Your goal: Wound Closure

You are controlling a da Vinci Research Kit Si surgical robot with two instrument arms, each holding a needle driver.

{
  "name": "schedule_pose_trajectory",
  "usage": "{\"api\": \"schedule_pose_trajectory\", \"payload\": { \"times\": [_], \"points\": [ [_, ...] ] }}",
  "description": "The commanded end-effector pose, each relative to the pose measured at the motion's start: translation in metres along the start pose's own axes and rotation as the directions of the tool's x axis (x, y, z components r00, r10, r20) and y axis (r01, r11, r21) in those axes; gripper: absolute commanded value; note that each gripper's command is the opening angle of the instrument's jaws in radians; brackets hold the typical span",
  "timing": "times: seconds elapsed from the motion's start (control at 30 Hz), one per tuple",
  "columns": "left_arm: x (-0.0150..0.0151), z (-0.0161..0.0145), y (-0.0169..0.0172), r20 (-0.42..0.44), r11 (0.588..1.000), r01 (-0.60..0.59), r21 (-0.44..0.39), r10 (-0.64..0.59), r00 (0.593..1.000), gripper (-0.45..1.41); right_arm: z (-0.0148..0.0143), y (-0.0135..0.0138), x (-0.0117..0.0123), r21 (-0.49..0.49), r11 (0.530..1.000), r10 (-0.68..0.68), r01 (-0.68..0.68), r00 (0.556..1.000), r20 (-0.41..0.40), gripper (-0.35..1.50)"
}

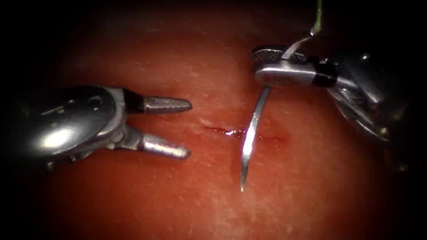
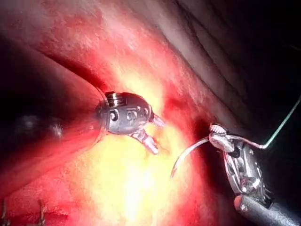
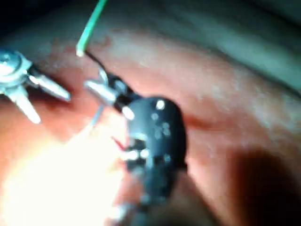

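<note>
Right tool [image 1: 267,66] enters from 3 o'clock, fingers clamped on the needle [image 1: 251,133] near its thread end. Needle body hangs toward 6 o'clock across the cut [image 1: 240,132], tip free above the tissue [image 1: 178,195] just below the cut, not in it. Green thread [image 1: 318,15] runs off toward 12 o'clock from the needle's tail. Left tool [image 1: 189,129] at 9 o'clock of the cut, fingers apart, holding nothing. Red fluid [image 1: 222,131] sits along the cut.
</note>
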Motion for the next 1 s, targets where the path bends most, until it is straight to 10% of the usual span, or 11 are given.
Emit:
{"api": "schedule_pose_trajectory", "payload": {
  "times": [0.03,0.6,0.87,1.0],
  "points": [
    [-0.0007,0.0008,-0.0003,0.003,1.000,0.002,-0.007,-0.002,1.000,0.72,0.0003,0.0012,-0.0005,0.001,1.000,-0.031,0.031,1.000,0.000,-0.35],
    [-0.0035,0.0035,0.0002,0.126,0.993,-0.112,0.029,0.107,0.986,0.26,0.0014,0.0056,-0.0018,-0.014,0.923,-0.383,0.383,0.924,-0.005,-0.35],
    [-0.0030,0.0042,-0.0006,0.151,0.980,-0.114,0.161,0.089,0.985,0.74,0.0028,0.0056,-0.0017,-0.037,0.886,-0.463,0.463,0.886,-0.005,-0.35],
    [-0.0032,0.0041,-0.0008,0.154,0.989,-0.092,0.116,0.073,0.985,0.38,0.0034,0.0057,-0.0016,-0.044,0.865,-0.500,0.499,0.866,-0.004,-0.35]
  ]
}}
